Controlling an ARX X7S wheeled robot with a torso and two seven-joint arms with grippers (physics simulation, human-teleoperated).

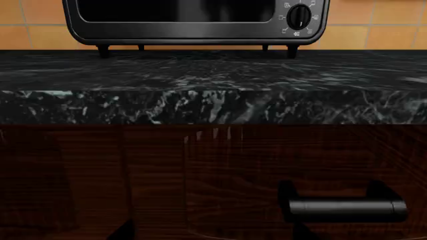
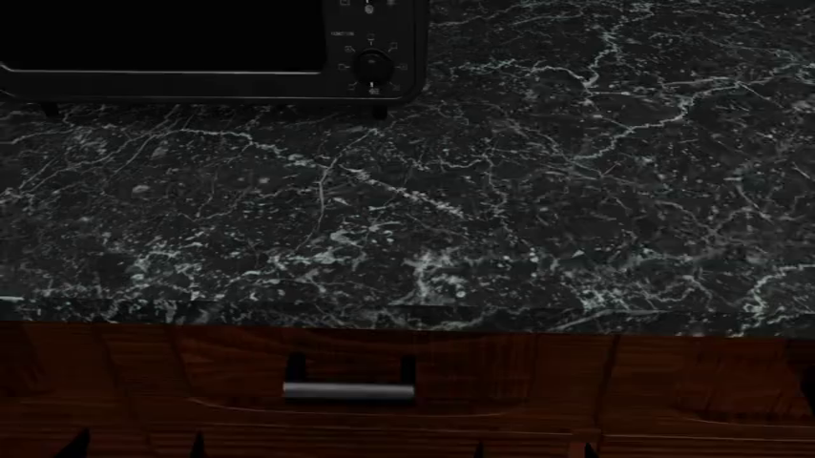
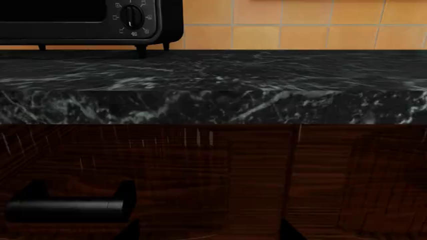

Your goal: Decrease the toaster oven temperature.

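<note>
Looking down from the head camera, I see the toaster oven (image 2: 210,48) sitting at the far left of the dark marble surface (image 2: 510,191), pushed back toward the orange tiled wall (image 3: 300,22) — a sensible spot for an appliance, but a long reach for me. Its control panel is on its right side, and one round knob (image 2: 370,66) with small white markings around it shows clearly; a second knob above it is cut off by the frame edge, so I cannot tell which one sets temperature.

Both wrist cameras look at the cabinet front from above the surface edge. Neither the left tool nor the right tool appears clearly in any view; only dark slivers at the bottom edges of the wrist views, so I cannot tell how far open either is, and nothing appears to be held.

I judge the task not yet begun. The left wrist view frames the knob (image 1: 299,17) more squarely than the right does (image 3: 132,16), so either arm must reach over the edge and travel far back.
</note>
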